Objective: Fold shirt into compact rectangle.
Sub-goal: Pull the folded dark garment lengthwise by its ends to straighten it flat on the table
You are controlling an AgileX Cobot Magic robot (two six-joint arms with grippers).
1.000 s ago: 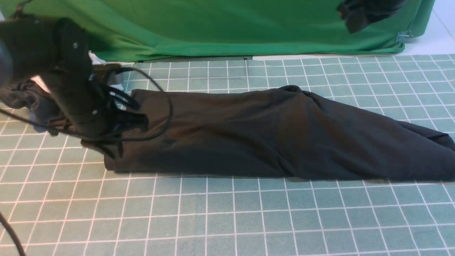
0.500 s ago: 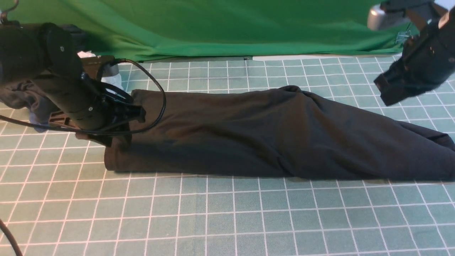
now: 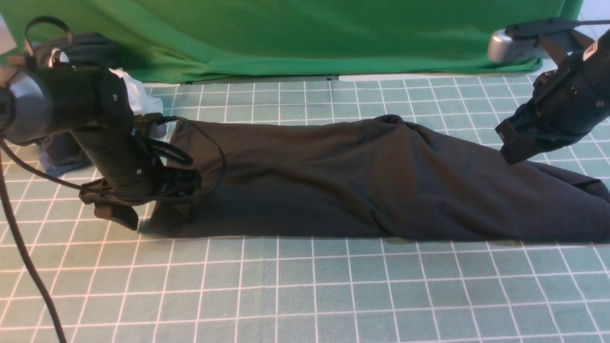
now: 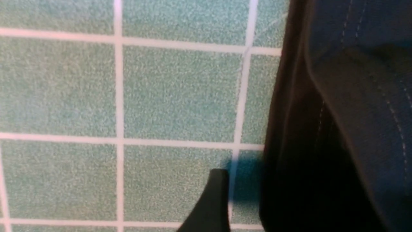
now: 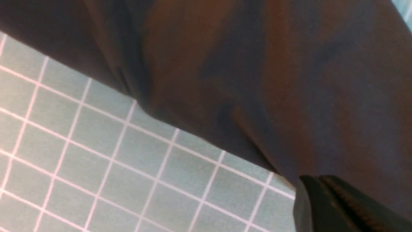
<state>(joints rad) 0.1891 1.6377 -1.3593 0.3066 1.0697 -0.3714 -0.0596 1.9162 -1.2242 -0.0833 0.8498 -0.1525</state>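
Across the middle of the green gridded surface [image 3: 305, 295] the shirt [image 3: 362, 181] lies flat as a long, dark band, running from left to the right edge of the front view. At its left end the left gripper [image 3: 150, 209] sits low, released, jaws spread, grasping nothing; in the left wrist view one fingertip [image 4: 214, 193] shows over the mat just beside the stitched hem. The right gripper [image 3: 506, 150] hangs over the far edge of the shirt's right part, clenched, its fingers [image 5: 325, 196] pressed together; whether it touches the cloth cannot be told. A white garment [image 3: 138, 95] and a grey-blue bundle [image 3: 62, 152] lie at the far left.
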